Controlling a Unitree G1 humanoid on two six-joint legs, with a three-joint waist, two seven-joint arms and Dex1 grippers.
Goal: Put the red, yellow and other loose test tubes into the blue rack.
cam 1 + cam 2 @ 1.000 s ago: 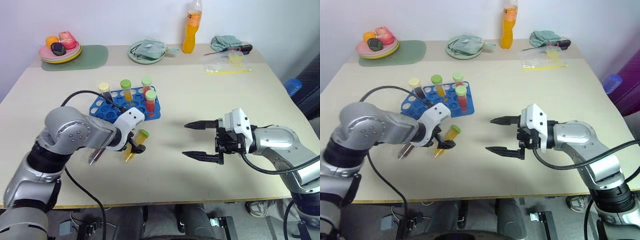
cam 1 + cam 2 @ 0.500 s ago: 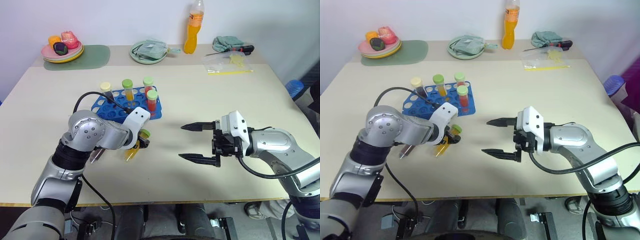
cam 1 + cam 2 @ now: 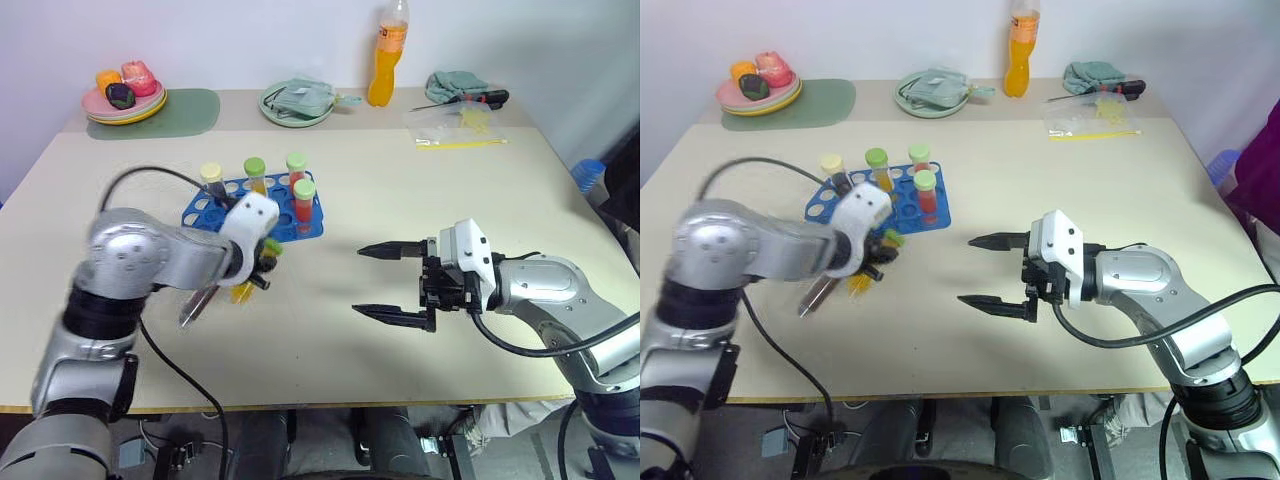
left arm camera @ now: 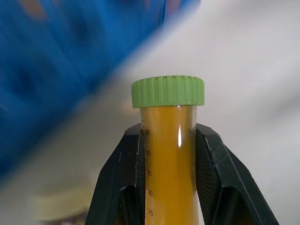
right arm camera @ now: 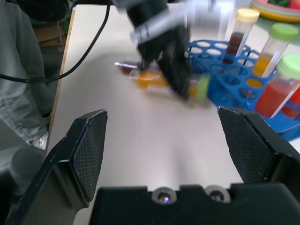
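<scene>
Left gripper [image 4: 171, 183] is clamped on the yellow tube [image 4: 169, 154], both fingers [image 4: 123, 180] pressed to its sides just under the green cap, tube lifted off the table [image 3: 420, 200] just in front of the rack's near edge; the rack [image 3: 310, 226] sits left of the table's middle, four capped tubes standing in it, one dark brown, one orange-yellow, two red, many holes free; a dark tube [image 3: 196, 303] lies on the table at the arm's near side, close beside the gripper, so one loose tube at least is not yet racked; right gripper [image 3: 392, 283] hangs spread wide and empty over the table's right half, well apart from the rack.

Step in hand, by my reading: the pick of the yellow tube is done and the carry to the rack begins; next the tube must be stood upright, cap uppermost, lined over a free hole clear of the standing tubes, lowered straight and let go; a tilted tube would likely catch the hole's rim.
</scene>
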